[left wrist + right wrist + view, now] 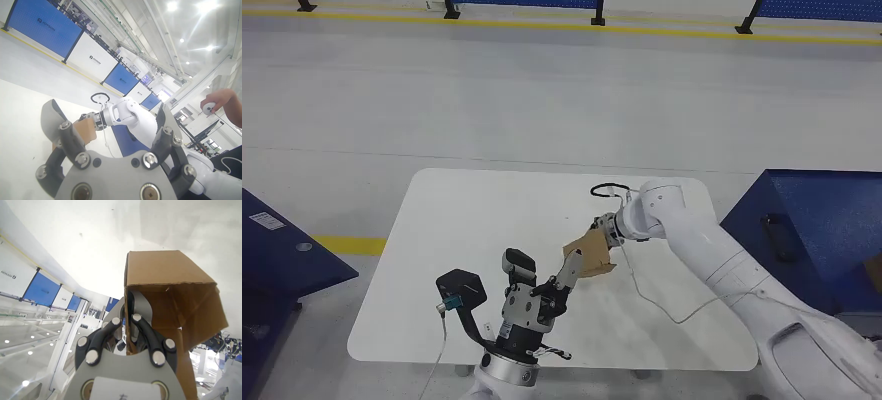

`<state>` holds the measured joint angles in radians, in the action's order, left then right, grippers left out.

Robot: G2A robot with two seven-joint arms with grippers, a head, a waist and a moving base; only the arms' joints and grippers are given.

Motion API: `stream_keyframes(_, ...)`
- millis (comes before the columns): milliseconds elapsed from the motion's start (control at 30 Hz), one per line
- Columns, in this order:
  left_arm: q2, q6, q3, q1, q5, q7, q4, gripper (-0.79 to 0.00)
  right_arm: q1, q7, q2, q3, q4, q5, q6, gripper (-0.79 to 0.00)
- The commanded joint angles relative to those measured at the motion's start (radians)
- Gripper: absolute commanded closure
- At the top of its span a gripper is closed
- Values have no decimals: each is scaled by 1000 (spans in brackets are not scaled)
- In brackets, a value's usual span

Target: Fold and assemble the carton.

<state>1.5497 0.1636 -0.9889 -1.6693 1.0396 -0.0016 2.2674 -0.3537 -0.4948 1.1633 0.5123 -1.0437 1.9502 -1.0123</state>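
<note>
Seemingly light yet crushable, so pinched carton (170,279) by one wall's rim in right hand (127,313), with left hand (107,113) splayed empty nearby.

Factory hall: blue-white partition panels (43,28), yellow floor line (347,244), ceiling lamps (209,47) high overhead.

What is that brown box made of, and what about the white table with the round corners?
The brown open-ended carton looks like plain cardboard with a dull, unprinted finish. Its faces are flat tan, one edge is ragged, and it bends along sharp fold lines. The white rounded-corner table has a smooth, even top. It could be laminate or painted board, but the pictures cannot settle which.
</note>
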Motion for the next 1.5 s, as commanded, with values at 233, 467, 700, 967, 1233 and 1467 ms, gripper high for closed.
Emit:
stream_keyframes(233,0,0,0,0,0,0,0,-785,65,-138,-13,-109,-2,237,0,-785)
stream_keyframes(467,0,0,0,0,0,0,0,-785,79,8,-48,-105,-44,281,0,-785)
stream_keyframes(700,0,0,0,0,0,0,0,-785,30,461,-152,86,-207,-122,147,-785)
stream_keyframes(967,0,0,0,0,0,0,0,-785,-198,1191,-261,191,-195,-849,806,-785)
stream_keyframes(1233,0,0,0,0,0,0,0,-785,-215,1274,-238,181,10,-1127,1243,-785)
stream_keyframes(1467,0,0,0,0,0,0,0,-785,-208,1286,-228,180,34,-1138,1297,-785)
